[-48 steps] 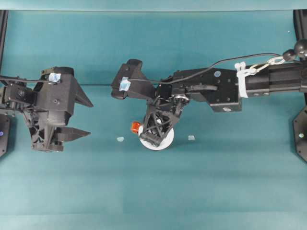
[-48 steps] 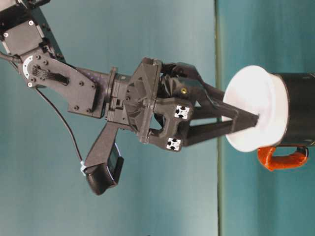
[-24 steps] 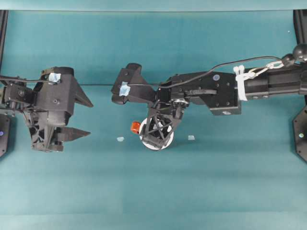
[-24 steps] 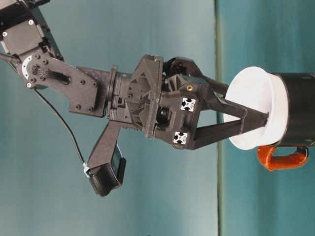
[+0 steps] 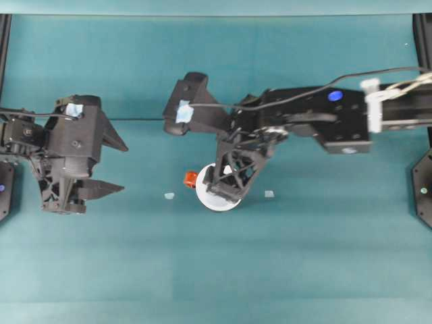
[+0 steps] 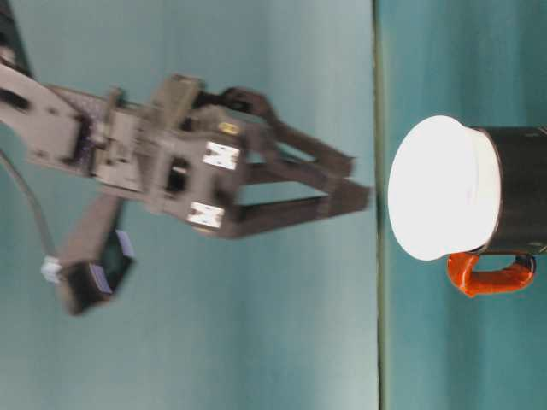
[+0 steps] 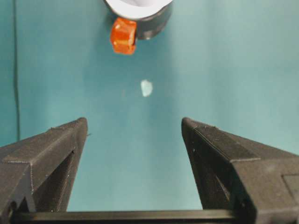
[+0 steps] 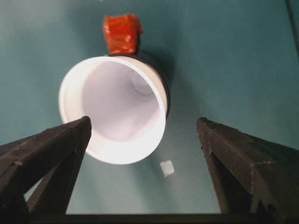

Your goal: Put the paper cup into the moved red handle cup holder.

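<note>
A teal desk (image 5: 324, 270) seen from above, with two black robot arms reaching in from either side. Near the middle of the desk, well away from every edge, the cup (image 5: 214, 199) sits nested in the holder (image 6: 520, 188). The table-level view shows the white rim and upper wall standing proud of the black holder, upright, with the red handle (image 6: 489, 275) jutting from the holder's side. From overhead the handle (image 5: 191, 179) points toward the left arm's side. The right gripper (image 8: 145, 128) is released, jaws spread wide and holding nothing; in its wrist view the two fingers frame the cup (image 8: 117, 109) from above without touching it, and the table-level view, blurred by motion, shows the gripper (image 6: 355, 184) clear of the rim. The left gripper (image 5: 113, 165) hangs near the desk's left edge, also spread wide and empty; its wrist view looks across bare desk toward the handle (image 7: 123, 35). Two small pale scraps (image 5: 169, 196) lie on the desk, one on each side of the holder. The placing looks done: the cup is seated and let go. What seems left is only for the right arm to draw clear.
</note>
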Tool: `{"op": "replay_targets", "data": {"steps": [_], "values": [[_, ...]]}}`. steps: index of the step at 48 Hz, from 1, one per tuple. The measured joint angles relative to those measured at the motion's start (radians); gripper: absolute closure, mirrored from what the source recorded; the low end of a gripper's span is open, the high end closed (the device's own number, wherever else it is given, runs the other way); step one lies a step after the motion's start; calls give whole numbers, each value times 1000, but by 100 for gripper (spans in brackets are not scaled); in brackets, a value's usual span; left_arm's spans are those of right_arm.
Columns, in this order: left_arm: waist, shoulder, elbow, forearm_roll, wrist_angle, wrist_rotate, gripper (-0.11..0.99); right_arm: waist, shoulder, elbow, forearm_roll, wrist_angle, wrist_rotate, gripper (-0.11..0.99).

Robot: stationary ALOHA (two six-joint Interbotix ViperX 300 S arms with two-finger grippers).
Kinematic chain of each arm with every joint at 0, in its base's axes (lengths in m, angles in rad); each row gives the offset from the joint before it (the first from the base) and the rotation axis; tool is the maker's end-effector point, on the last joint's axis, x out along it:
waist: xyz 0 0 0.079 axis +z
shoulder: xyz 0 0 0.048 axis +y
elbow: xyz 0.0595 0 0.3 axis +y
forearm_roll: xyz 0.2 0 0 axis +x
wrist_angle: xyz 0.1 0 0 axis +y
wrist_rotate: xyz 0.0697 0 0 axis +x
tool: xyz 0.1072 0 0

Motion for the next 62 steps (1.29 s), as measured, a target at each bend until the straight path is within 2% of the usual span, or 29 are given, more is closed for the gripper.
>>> {"op": "replay_targets", "data": {"steps": [11, 24, 41, 62], "values": [[0, -17, 11, 0, 6, -40, 3, 14, -63, 3, 0, 2, -54, 17], [2, -41, 25, 0, 9, -51, 3, 14, -123, 41, 0, -2, -92, 17], [0, -46, 26, 0, 9, -44, 3, 14, -175, 72, 0, -12, -94, 17], [0, -48, 26, 0, 11, -60, 3, 17, -249, 92, 0, -26, -94, 17]]}}
